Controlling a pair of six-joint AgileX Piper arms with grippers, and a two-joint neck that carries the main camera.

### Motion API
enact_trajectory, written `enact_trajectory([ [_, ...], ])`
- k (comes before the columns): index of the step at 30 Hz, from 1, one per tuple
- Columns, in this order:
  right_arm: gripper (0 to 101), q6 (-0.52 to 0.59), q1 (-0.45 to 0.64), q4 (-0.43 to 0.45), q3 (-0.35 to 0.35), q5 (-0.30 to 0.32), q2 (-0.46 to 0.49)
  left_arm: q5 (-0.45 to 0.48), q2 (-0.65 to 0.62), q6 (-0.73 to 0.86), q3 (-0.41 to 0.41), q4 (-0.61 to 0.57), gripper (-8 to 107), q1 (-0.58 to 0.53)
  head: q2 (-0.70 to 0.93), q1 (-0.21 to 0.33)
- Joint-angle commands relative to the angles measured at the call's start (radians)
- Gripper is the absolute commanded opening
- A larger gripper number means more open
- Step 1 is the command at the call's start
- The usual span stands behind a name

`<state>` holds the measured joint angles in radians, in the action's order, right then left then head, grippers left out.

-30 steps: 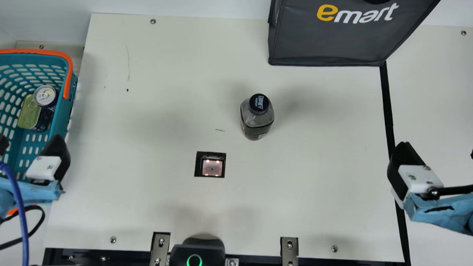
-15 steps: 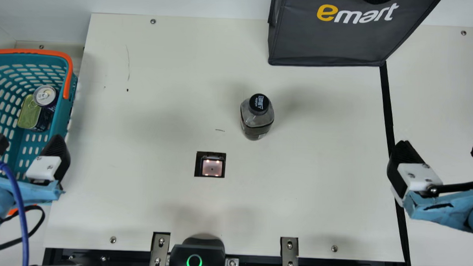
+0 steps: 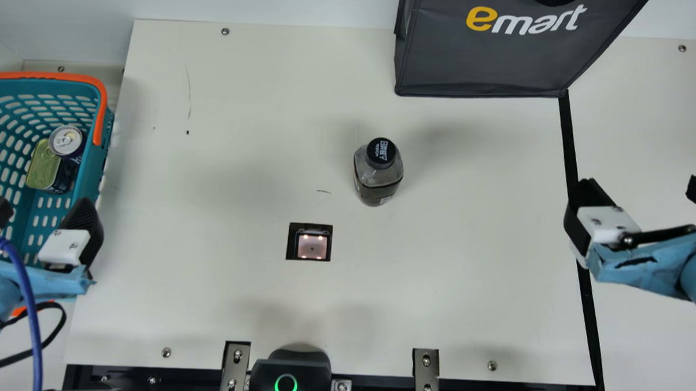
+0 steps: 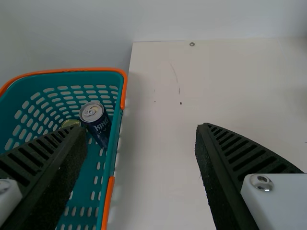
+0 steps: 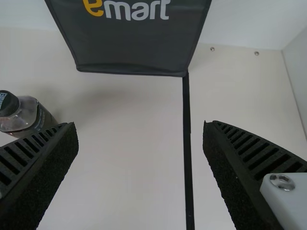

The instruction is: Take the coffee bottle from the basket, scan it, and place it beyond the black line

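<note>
In the main view my left gripper (image 3: 39, 213) stands open over the near part of the teal basket (image 3: 93, 169), and my right gripper (image 3: 643, 194) is open above the black line (image 3: 569, 151), its fingers on either side of it. The coffee bottle (image 3: 379, 172) stands upright mid-table, left of the line and beyond the scanner (image 3: 312, 244). In the left wrist view the left gripper (image 4: 141, 139) has nothing between its fingers. The right wrist view shows the bottle (image 5: 29, 117) beyond one finger of the right gripper (image 5: 141, 136), not between them.
A drink can (image 3: 66, 141) and a tin (image 3: 43, 166) lie in the basket. A dark shopping bag (image 3: 486, 61) stands at the table's back, by the line's far end. A black device with a green ring (image 3: 288, 376) sits at the near edge.
My right gripper has moved a little away from the near edge and slightly left, still open. The left arm and the bottle have kept their places.
</note>
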<state>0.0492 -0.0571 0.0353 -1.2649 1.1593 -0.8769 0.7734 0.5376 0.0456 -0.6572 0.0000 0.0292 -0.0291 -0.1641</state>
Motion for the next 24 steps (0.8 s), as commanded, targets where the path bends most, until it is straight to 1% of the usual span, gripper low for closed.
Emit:
enact_trajectory([
  [1, 91, -0.006, -0.006, -0.010, -0.010, 0.001, -0.022, 0.000, 0.000, 0.000, 0.000, 0.000, 90, 0.000, 0.002, 0.026],
  [14, 91, -0.005, -0.083, -0.061, -0.090, -0.020, -0.156, 0.000, 0.000, 0.000, 0.000, 0.000, 90, 0.000, 0.002, 0.026],
  [24, 91, 0.002, -0.157, -0.064, -0.108, -0.053, -0.236, 0.000, 0.000, 0.000, 0.000, 0.000, 90, 0.000, 0.002, 0.026],
])
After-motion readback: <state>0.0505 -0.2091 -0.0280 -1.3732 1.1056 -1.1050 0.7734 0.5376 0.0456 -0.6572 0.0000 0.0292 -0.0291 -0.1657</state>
